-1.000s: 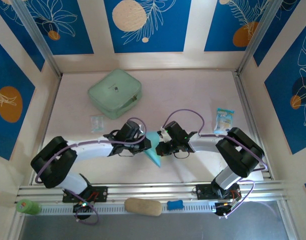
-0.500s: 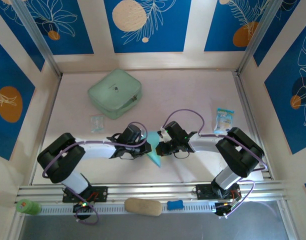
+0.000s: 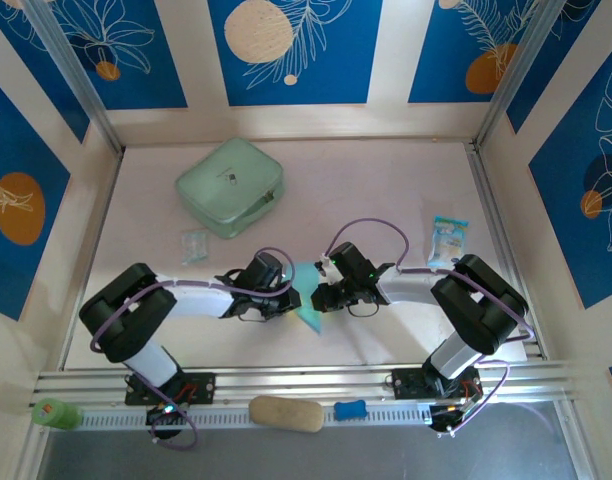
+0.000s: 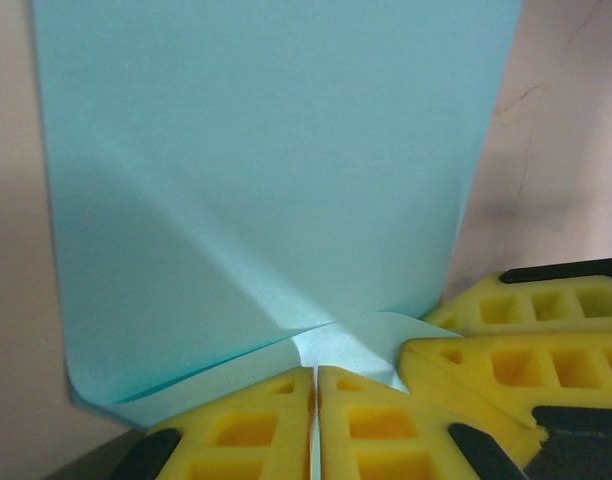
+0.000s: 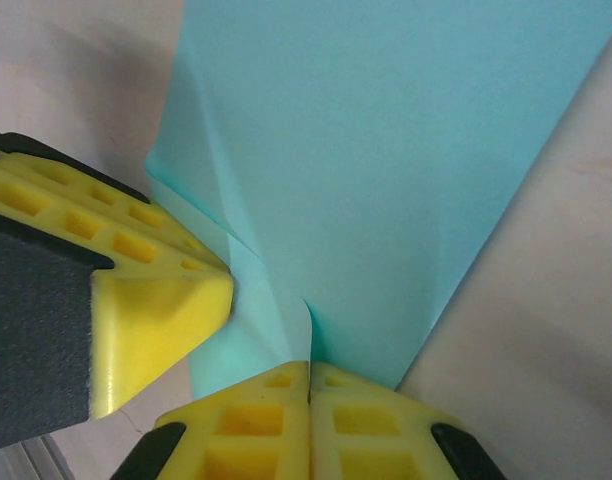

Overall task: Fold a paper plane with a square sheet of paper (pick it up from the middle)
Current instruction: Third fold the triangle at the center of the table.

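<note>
Cyan paper plane (image 3: 308,312), left fingers (image 4: 248,440) and right fingers (image 5: 254,432) each pinching its edge from opposite sides

paper plane (image 3: 308,314): centre-front of table (image 3: 386,180) | case (image 3: 230,186): behind-left | packet (image 3: 449,240): right

One folded light-blue paper plane (image 3: 308,318) lies on the desk (image 3: 386,190). One mint-green case (image 3: 231,187), back left. Two small packets: a left packet (image 3: 194,246) and a right packet (image 3: 448,241). Along the near rail: one green object (image 3: 51,413), one tan oblong (image 3: 286,413), one small blue piece (image 3: 351,409). Two arms: left arm (image 3: 186,295), right arm (image 3: 416,285).
</note>
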`<action>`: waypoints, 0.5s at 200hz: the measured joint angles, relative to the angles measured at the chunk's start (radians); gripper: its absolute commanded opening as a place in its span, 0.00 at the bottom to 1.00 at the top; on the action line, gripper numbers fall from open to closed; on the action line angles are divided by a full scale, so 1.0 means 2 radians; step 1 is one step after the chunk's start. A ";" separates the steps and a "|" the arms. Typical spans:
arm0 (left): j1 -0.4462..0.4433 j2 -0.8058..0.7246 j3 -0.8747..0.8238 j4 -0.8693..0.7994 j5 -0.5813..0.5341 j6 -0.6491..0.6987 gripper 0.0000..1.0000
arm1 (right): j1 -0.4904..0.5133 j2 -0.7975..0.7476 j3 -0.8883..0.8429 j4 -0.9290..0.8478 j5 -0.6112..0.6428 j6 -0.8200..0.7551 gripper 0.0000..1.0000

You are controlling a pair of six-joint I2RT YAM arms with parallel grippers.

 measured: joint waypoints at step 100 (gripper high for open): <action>0.000 0.000 0.000 0.000 -0.003 0.006 0.10 | -0.026 -0.092 0.003 -0.043 -0.014 0.035 0.32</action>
